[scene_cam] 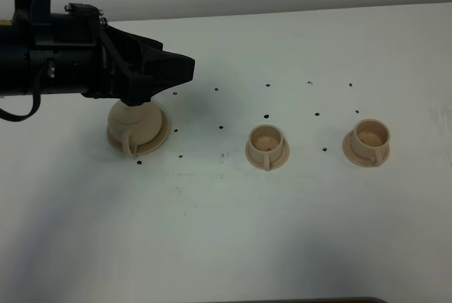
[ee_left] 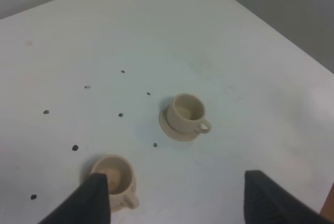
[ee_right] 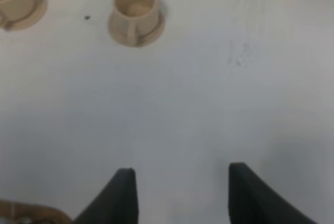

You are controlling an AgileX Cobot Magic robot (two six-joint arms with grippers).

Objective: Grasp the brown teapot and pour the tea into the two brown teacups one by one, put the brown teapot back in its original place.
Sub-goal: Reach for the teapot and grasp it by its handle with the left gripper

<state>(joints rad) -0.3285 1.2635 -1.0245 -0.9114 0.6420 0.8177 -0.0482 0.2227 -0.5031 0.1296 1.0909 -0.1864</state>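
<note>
The pot (scene_cam: 138,128) sits on its saucer (scene_cam: 167,135) at the 9 o'clock side of the table (scene_cam: 226,232). Its loop handle points to 6 o'clock. The lid and spout are hidden under the left arm (scene_cam: 63,56), so the handle-to-spout axis probably runs 6 to 12.

The left arm reaches in from 9 o'clock, and the left pincer (scene_cam: 175,71) points toward 3, where the mid cup (scene_cam: 267,144) and the end cup (scene_cam: 370,138) stand well apart from the pot. The tips overshoot the pot, which lies back from them at about 7 o'clock and lower down.

In the left wrist view the fingers stand wide apart with nothing between them. Only the two cups show ahead, and the pot is out of sight.

The right pincer (ee_right: 182,169) is absent from the high view. Its wrist view shows fingers parted over bare table, gripping nothing, with both cups far ahead.

The left arm is clearly the nearer one. It likely needs to draw back toward 9 and drop, with the jaws set across the handle.
</note>
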